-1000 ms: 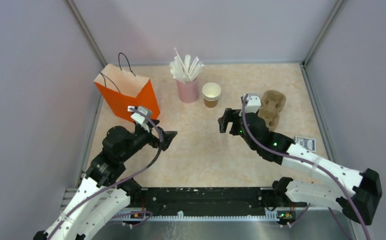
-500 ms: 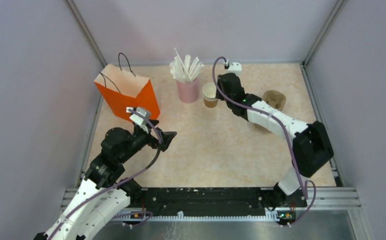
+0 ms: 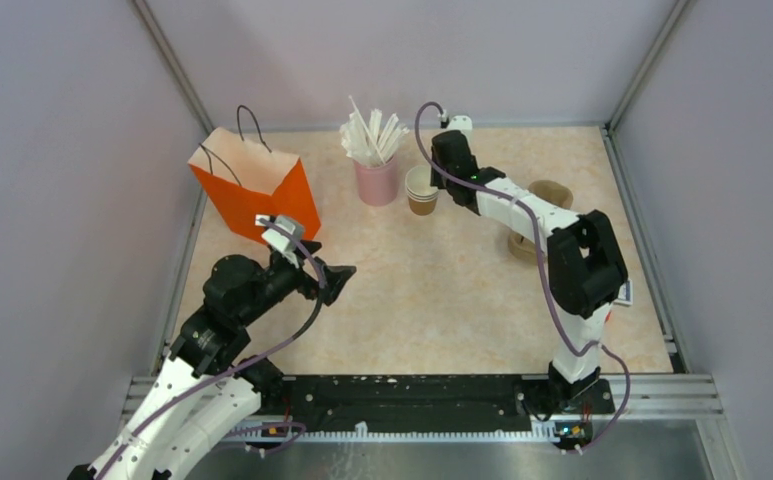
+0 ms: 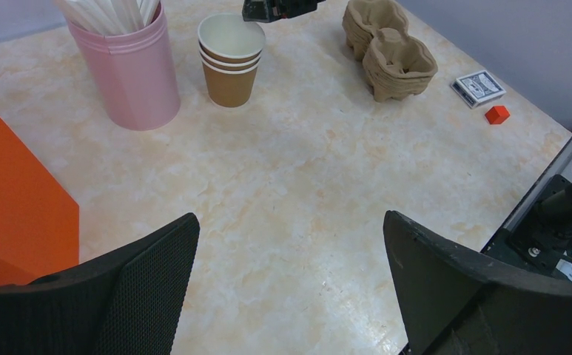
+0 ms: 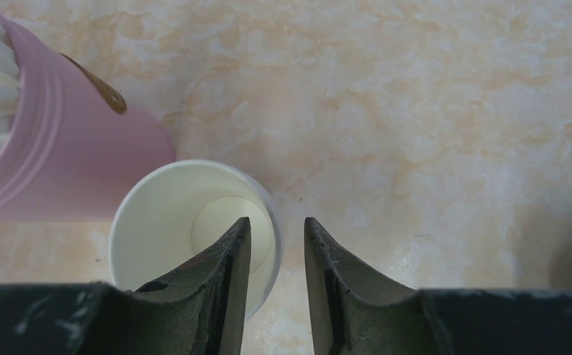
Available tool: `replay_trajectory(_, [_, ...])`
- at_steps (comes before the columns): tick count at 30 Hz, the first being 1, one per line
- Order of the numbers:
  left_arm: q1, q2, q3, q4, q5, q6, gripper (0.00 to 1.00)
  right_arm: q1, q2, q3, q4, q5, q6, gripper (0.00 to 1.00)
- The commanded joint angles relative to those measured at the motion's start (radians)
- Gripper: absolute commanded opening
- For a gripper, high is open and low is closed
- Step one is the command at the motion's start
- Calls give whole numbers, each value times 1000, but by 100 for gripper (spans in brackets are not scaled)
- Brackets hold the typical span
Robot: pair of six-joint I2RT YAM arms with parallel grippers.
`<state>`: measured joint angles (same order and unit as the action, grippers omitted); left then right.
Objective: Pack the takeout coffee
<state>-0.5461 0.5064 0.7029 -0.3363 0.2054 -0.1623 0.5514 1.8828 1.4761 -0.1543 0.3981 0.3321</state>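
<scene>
A stack of brown paper cups [image 3: 421, 192] with white insides stands beside the pink straw cup; no lids show. In the left wrist view the stack [image 4: 231, 63] is three cups high. My right gripper [image 3: 439, 178] hangs over its right rim. In the right wrist view the jaws [image 5: 277, 222] stand narrowly open astride the cup wall [image 5: 271, 214], one finger inside and one outside, with a gap showing on both sides. My left gripper [image 3: 337, 272] hovers wide open over bare table [image 4: 290, 222], holding nothing.
An orange paper bag [image 3: 252, 185] stands open at the back left. The pink cup of white straws [image 3: 375, 175] is just left of the stack. A tan pulp carrier [image 4: 390, 52], a card deck [image 4: 479, 87] and a small red block [image 4: 497, 114] lie right.
The right arm swung from mid-table to the back and came down over the cup stack, its jaws narrowing around the rim. The left arm has not moved.
</scene>
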Motion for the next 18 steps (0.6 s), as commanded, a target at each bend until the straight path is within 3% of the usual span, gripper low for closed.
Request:
replay_trajectory(1, [0,-4,-8,56,22,-2,99,-12,19,72,-15,-44,-29,32])
replay_trajectory(5, [-1,-4,-8,56,23,-2,99,-18,34,75,-33,-54,-51,31])
replay_trajectory(12, [0,0,-8,56,15,0,99,-21,36,58,-19,-47,-66,21])
replay_trajectory(18, [0,0,-8,57,10,0,99,-25,49,60,-24,-54,-64,21])
